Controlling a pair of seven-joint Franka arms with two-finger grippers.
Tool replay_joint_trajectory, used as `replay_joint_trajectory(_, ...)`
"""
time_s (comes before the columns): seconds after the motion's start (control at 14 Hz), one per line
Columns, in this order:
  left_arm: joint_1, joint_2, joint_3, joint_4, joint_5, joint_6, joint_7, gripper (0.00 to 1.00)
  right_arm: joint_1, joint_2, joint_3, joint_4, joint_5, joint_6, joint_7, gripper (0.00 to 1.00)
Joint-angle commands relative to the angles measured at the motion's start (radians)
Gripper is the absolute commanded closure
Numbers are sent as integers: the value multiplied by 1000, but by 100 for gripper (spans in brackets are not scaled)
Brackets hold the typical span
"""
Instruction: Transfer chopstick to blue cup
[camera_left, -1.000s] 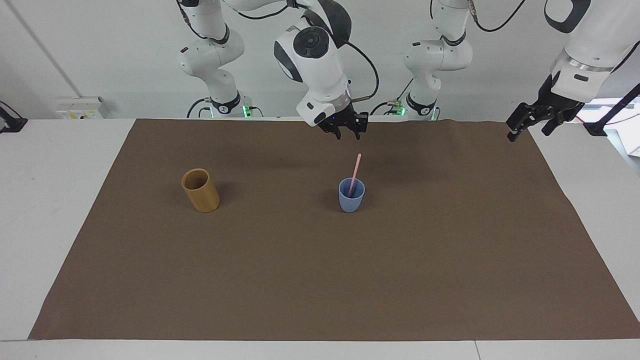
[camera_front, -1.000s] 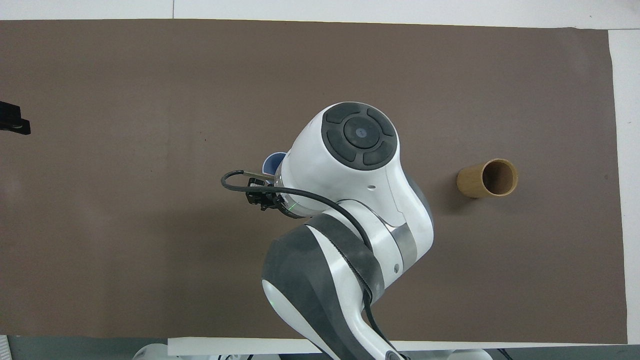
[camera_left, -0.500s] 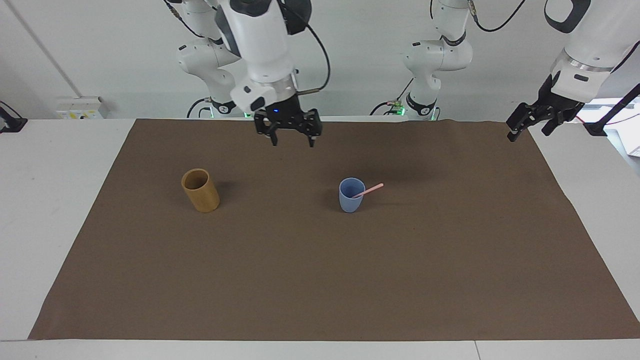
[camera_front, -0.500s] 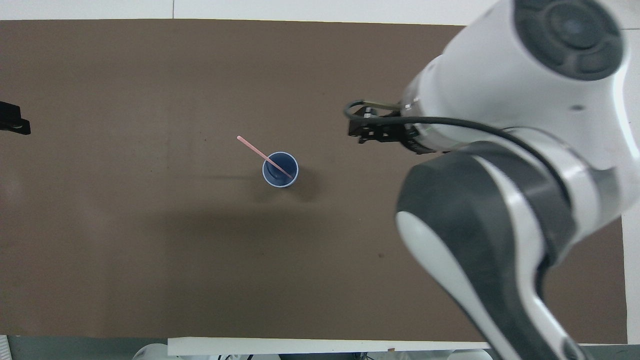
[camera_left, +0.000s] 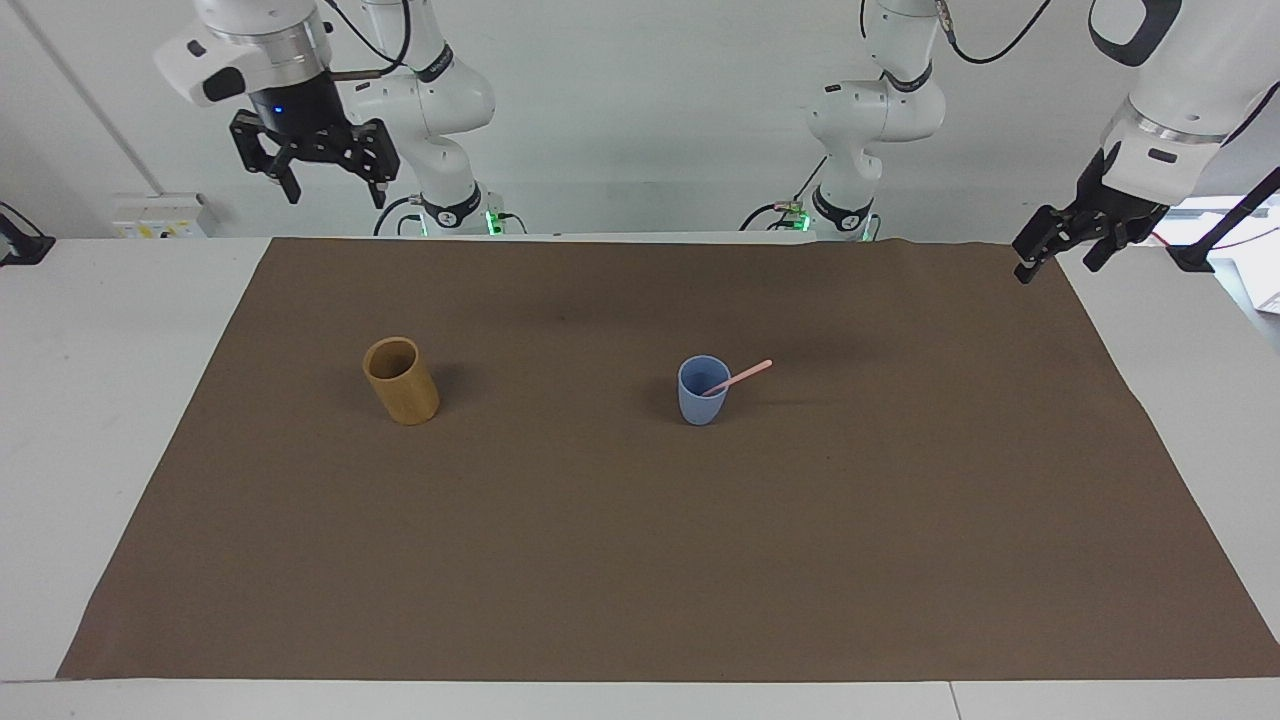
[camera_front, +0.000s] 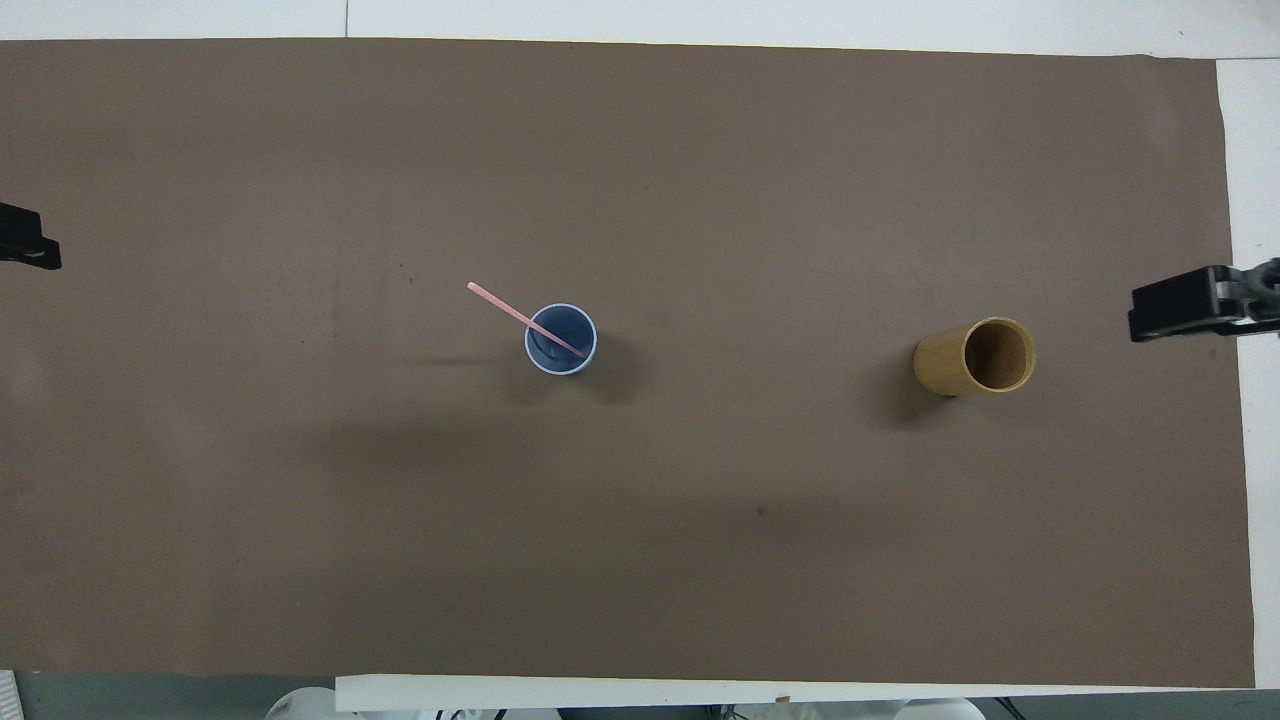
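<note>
The blue cup (camera_left: 703, 398) (camera_front: 575, 325) stands upright mid-mat. The pale-pink chopstick (camera_left: 746, 374) (camera_front: 498, 301) rests in it, lower end inside, leaning over the rim toward the left arm's end of the table. No gripper touches either. My right gripper (camera_left: 336, 197) (camera_front: 1190, 308) hangs open and empty, high over the right arm's end of the table, past the tan cup. My left gripper (camera_left: 1052, 268) (camera_front: 25, 245) waits open and empty, raised over the mat's corner at the left arm's end.
A tan wooden-looking cup (camera_left: 402, 385) (camera_front: 950, 365) stands upright toward the right arm's end, level with the blue cup. A brown mat (camera_left: 640, 560) (camera_front: 640, 540) covers most of the white table.
The right gripper opened fully, rose and swung away from above the blue cup to the right arm's end. The chopstick tipped from nearly upright to leaning on the rim. The left arm stayed still.
</note>
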Motion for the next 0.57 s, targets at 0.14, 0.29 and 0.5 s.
replay_joint_trajectory(0.14,9,-13,-4,-13,-6,-8,2,0,-169,30,112,-8,41,8,-83,0)
replay_joint_trajectory(0.29,9,-13,-4,-13,-6,-8,2,0,-203,65,132,-3,39,-3,-86,0)
replay_joint_trajectory(0.5,9,-13,-4,-13,-6,-8,2,0,-209,67,127,-6,41,-5,-84,0)
